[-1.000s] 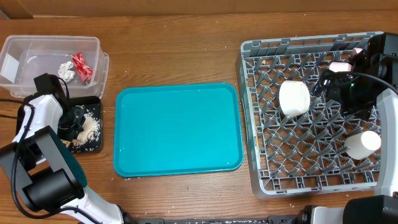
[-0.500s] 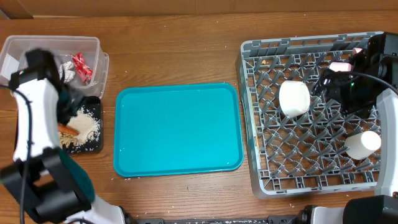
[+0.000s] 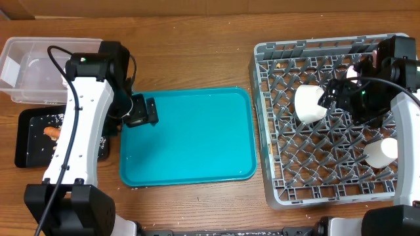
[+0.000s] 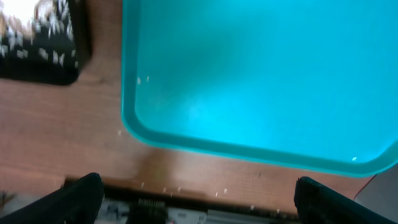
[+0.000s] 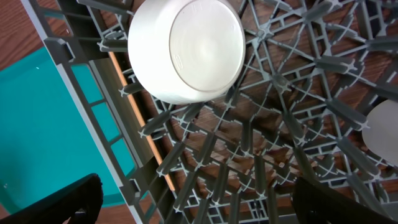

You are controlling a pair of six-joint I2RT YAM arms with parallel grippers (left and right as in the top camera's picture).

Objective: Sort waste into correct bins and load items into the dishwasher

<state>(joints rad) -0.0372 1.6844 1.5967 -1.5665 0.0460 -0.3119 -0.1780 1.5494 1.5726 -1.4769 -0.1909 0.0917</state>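
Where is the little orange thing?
In the overhead view, the orange food scrap lies in the black tray at far left, just below the clear bin.

Glossy plastic tray (image 3: pixel 197 147) (smooth), grey plastic rack (image 3: pixel 262 118), matt wooden table (image 3: pixel 197 52)

White cup (image 5: pixel 186 50) on grey rack (image 5: pixel 62 45)

The left arm (image 3: pixel 79 124) is angling inward, the left gripper (image 3: pixel 141 111) hanging with jaws spread wide. The right gripper (image 3: pixel 336 93) is pointing left, jaws likewise apart, holding nothing.
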